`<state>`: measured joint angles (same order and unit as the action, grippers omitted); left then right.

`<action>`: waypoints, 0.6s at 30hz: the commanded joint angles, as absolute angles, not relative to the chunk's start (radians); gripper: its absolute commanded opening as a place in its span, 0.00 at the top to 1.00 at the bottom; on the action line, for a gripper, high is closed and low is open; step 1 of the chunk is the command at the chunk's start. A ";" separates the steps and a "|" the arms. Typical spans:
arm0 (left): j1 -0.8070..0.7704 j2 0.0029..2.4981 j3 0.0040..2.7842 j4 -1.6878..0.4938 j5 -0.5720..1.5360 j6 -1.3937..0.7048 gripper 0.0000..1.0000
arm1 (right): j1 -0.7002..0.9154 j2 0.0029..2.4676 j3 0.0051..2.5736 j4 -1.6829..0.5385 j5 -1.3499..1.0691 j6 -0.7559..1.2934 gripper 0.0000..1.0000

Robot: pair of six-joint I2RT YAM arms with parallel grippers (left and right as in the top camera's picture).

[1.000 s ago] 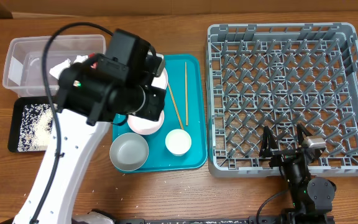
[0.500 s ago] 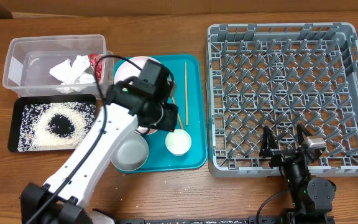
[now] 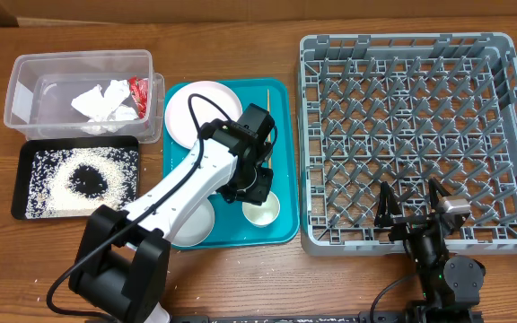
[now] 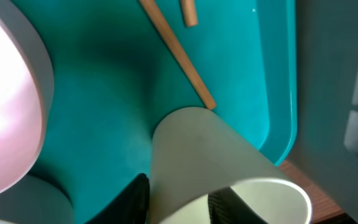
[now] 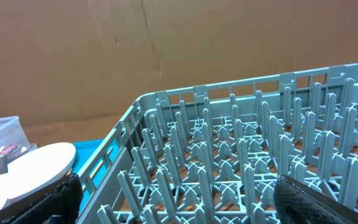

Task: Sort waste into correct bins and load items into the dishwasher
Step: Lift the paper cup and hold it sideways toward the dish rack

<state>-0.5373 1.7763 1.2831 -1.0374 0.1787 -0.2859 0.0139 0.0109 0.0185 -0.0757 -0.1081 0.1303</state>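
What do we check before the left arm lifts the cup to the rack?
1. left gripper straddles the small white cup wall: ok.
2. Grip firm on the cup: cannot tell.
3. chopstick clear of the cup: not ok, one end lies right at its side.
4. dish rack has free pegs: ok, nothing is in it.
5. right gripper open at the rack's near edge: ok.
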 commanded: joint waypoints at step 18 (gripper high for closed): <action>-0.390 1.784 1.410 -1.116 0.557 -0.105 0.96 | 0.015 0.003 0.008 -0.072 -0.114 0.130 0.00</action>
<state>-0.4713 1.7790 1.3155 -1.0801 0.3168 -0.2340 0.0139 0.0109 0.0185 -0.0750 -0.1078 0.1299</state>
